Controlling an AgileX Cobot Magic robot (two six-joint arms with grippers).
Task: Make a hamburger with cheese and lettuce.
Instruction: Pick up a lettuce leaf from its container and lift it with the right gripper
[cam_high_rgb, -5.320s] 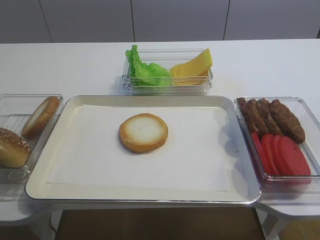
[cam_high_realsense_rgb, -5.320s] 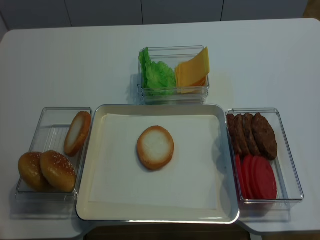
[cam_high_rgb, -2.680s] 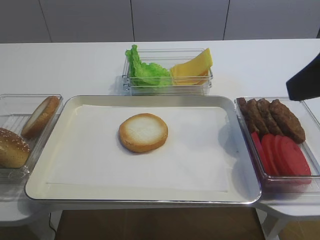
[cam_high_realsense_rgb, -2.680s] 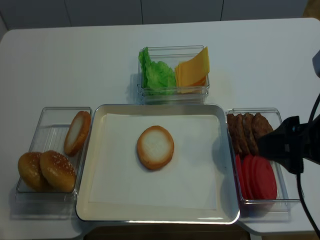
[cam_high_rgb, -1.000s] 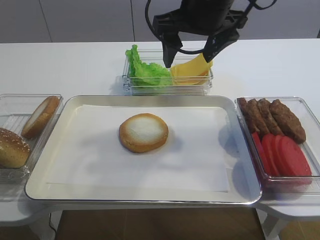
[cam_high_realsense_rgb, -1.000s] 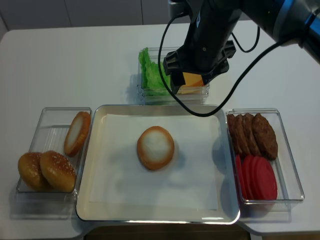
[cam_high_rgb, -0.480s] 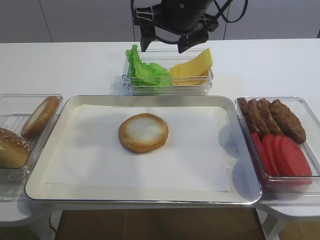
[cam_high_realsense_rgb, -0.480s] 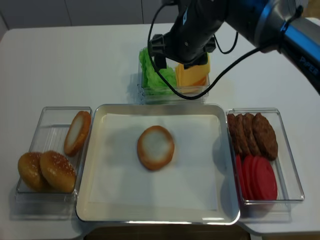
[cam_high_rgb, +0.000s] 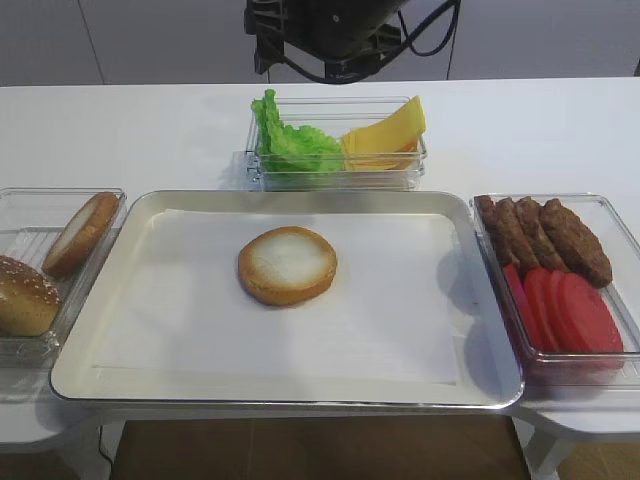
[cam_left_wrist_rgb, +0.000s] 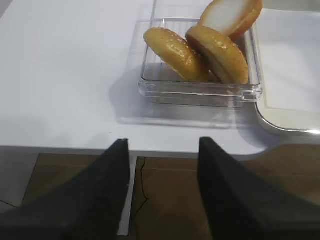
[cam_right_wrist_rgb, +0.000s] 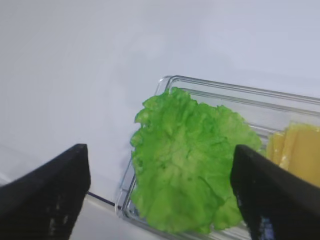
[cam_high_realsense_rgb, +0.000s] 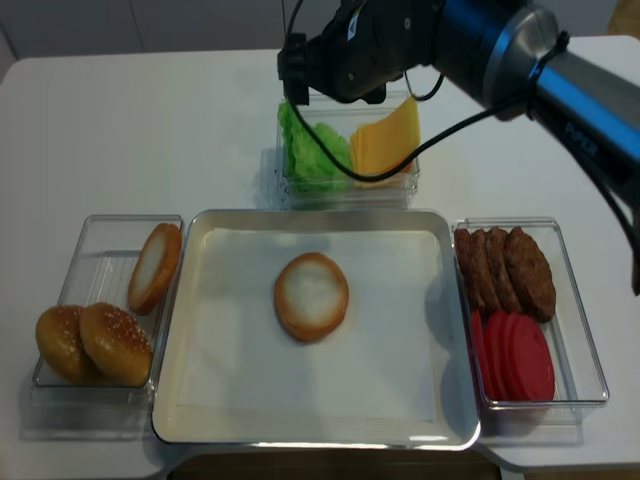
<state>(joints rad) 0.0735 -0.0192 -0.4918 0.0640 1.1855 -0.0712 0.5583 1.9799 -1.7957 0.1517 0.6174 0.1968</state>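
Right pincer (cam_right_wrist_rgb: 159, 190) hangs above the far bin (cam_high_rgb: 335, 175), jaws spread wide and holding nothing; in the wrist view its two dark fingers (cam_right_wrist_rgb: 47, 192) frame the lettuce (cam_right_wrist_rgb: 187, 165) between them. Left pincer (cam_left_wrist_rgb: 162, 192) is parked off the near left edge of the bench (cam_left_wrist_rgb: 60, 75), also parted and empty, looking at the sesame bun tops (cam_left_wrist_rgb: 200, 52) in their box.

Lettuce stands in the left half of the bin, cheese (cam_high_rgb: 385, 135) leaning beside it at 3 o'clock. The bottom bun half (cam_high_rgb: 287, 264) lies cut face up near the middle of the paper-lined tray (cam_high_rgb: 90, 380), with nothing on it yet.

Step in hand, as I judge it: taking the lettuce leaf.

- Come straight down over the leaf's upper frill, keeping clear of the bin wall at 9 o'clock and of the cheese.
- Pinch one leaf only; whether more than one is stacked there I cannot tell.
- The leaf looks floppy, so grip well in from the edge and lift slowly until it clears the rim.
- Carry toward 6 o'clock and lay it centred on the bun.

Risk: catching a cheese slice or dragging the bin.
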